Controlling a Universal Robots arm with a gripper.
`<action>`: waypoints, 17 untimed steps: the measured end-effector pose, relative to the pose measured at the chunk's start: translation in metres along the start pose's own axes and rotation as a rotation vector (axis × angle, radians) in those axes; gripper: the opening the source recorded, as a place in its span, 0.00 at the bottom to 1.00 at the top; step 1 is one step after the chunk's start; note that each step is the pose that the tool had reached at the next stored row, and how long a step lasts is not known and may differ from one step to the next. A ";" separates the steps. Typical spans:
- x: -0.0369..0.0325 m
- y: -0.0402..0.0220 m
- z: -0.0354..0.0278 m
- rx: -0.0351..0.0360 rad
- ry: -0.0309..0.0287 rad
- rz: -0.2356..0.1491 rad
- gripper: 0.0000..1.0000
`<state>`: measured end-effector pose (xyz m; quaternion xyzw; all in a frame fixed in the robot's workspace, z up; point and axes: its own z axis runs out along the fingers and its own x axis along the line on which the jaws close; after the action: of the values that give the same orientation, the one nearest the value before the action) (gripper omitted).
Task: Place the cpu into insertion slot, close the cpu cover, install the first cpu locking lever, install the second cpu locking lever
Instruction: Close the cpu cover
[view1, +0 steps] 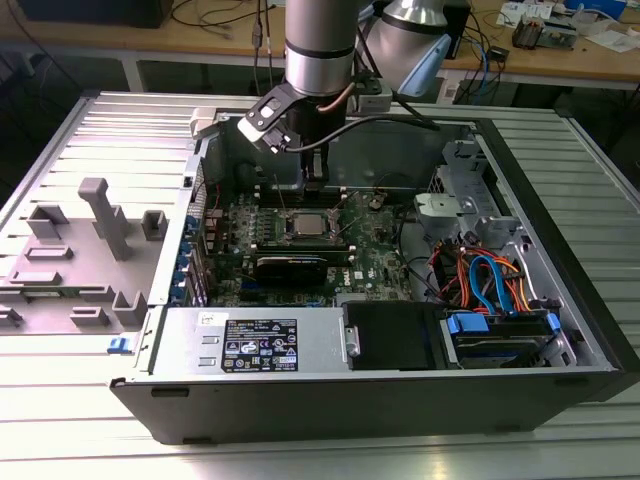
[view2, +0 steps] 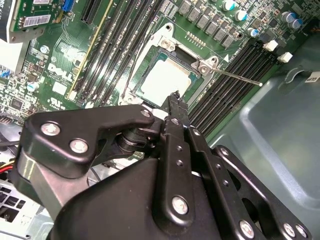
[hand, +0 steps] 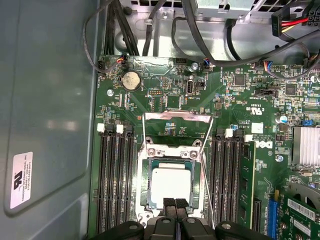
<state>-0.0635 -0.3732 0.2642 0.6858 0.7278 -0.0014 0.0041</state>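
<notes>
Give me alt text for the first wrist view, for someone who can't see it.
A silver-topped cpu sits in the insertion slot of a green motherboard, with the shut gripper over one edge of the chip. Black memory slots flank the socket on both sides.

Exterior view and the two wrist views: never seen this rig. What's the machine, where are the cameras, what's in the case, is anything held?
The exterior view looks from off the arm at an open computer case lying on a ribbed metal table; the grey column reaching into it is the robot arm. Both wrist views come from cameras riding on that arm, looking past its black hand at the green circuit board. In the board sits the insertion slot, with the cpu already in it and the cpu cover standing open at one end. A thin wire lever sticks out beside the slot. The hand's fingers are together, holding nothing, at the slot's edge.
</notes>
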 end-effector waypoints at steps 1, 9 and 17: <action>0.0000 0.0000 -0.0001 0.0001 -0.0001 0.000 0.11; -0.0006 0.0090 -0.0083 0.0005 -0.0002 0.000 0.11; -0.0014 0.0219 -0.0072 0.0004 -0.0002 0.000 0.11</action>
<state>-0.0416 -0.3732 0.2715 0.6858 0.7278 -0.0017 0.0041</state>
